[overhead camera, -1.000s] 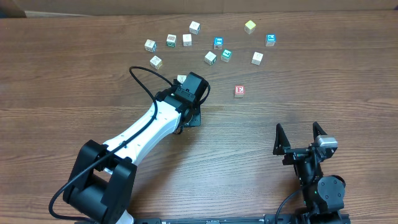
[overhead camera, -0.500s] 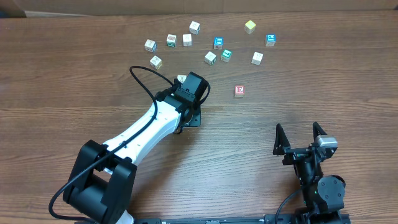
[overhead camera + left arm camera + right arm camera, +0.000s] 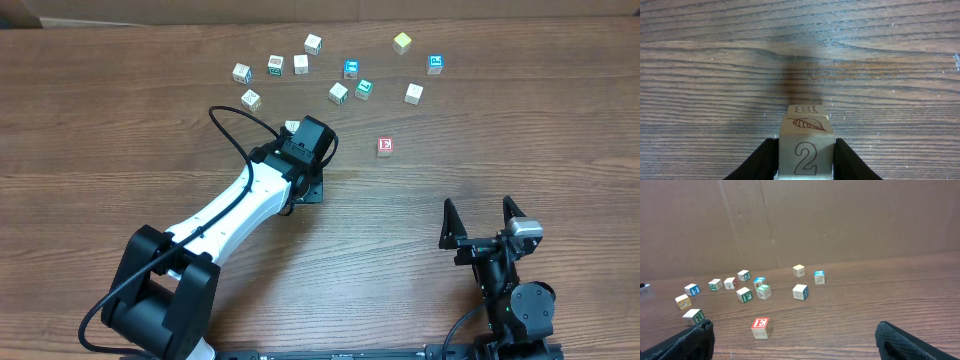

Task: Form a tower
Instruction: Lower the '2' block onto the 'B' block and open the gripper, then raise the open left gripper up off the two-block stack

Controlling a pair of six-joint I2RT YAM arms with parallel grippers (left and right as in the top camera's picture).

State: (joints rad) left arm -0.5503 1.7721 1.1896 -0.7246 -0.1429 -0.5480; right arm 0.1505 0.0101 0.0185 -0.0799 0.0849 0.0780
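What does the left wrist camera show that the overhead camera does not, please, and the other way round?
Only the left wrist view: a numbered block, marked 2 with a leaf on top, clamped by the left gripper. Only the overhead view: the open right gripper, the red letter block and the loose blocks scattered beyond it. Both: the wooden table.
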